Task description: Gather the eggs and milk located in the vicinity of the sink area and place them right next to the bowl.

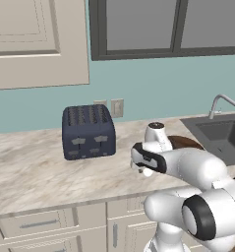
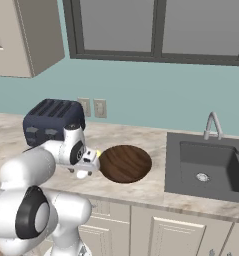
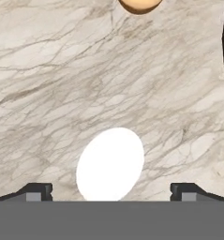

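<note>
A white egg lies on the marble counter, straight below my gripper. The finger tips stand wide apart on either side of it, open and touching nothing. A pale yellow egg rests farther along the counter, at the top edge of the hand view. The brown wooden bowl sits just right of my gripper and left of the sink. From the left base view the arm covers much of the bowl, and the gripper hangs low over the counter. The milk is out of view.
A dark blue toaster stands on the counter at the back left, by the wall outlets. The chrome faucet rises behind the sink. The counter's front edge runs close below the bowl.
</note>
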